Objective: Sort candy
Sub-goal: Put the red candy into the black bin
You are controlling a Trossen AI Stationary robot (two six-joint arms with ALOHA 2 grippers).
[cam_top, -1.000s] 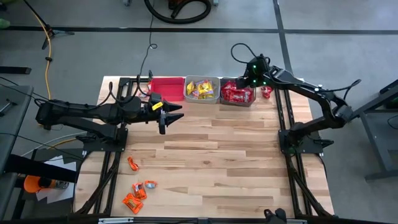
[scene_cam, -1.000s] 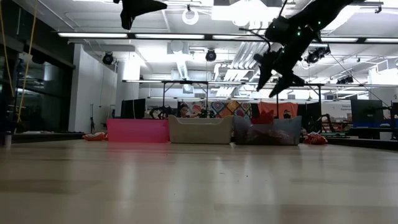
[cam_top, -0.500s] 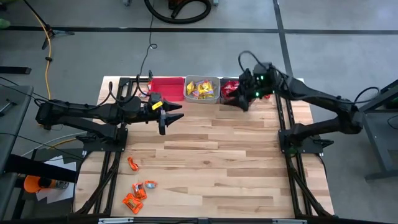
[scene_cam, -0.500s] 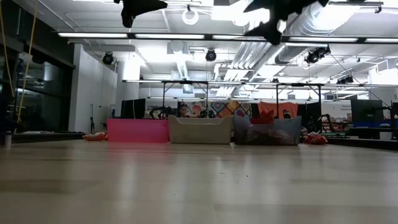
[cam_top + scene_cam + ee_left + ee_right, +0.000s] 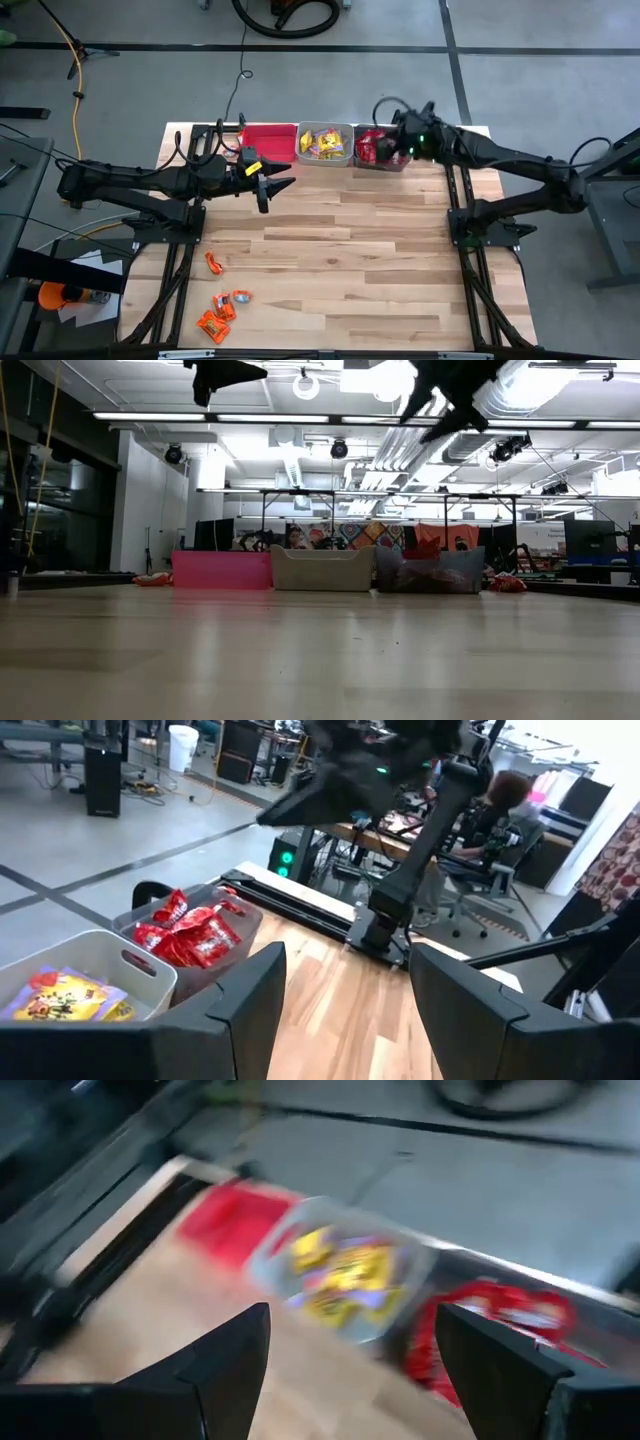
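So here's what we've got on the bench right now:

Desk: pale wood planks [image 5: 350, 260], striped grain, with black rails down both sides.
Bins: three small rectangular tubs in a row at the far edge. We see a solid red one [image 5: 268, 141], a translucent grey one [image 5: 326, 143] and a darker clear one [image 5: 381, 150].
Candy: shiny crinkly packets. Yellow ones [image 5: 322, 143] fill the grey bin, red ones [image 5: 374, 151] fill the dark bin, and a loose bunch of orange-red ones [image 5: 220, 308] lies near the desk's front left corner.
Left end effector: [image 5: 270, 186] hovers over the desk just in front of the red bin, fingers partly open, nothing between them.
Right end effector: [image 5: 392, 146] sits above the dark bin, also partly open and empty as far as we can tell.
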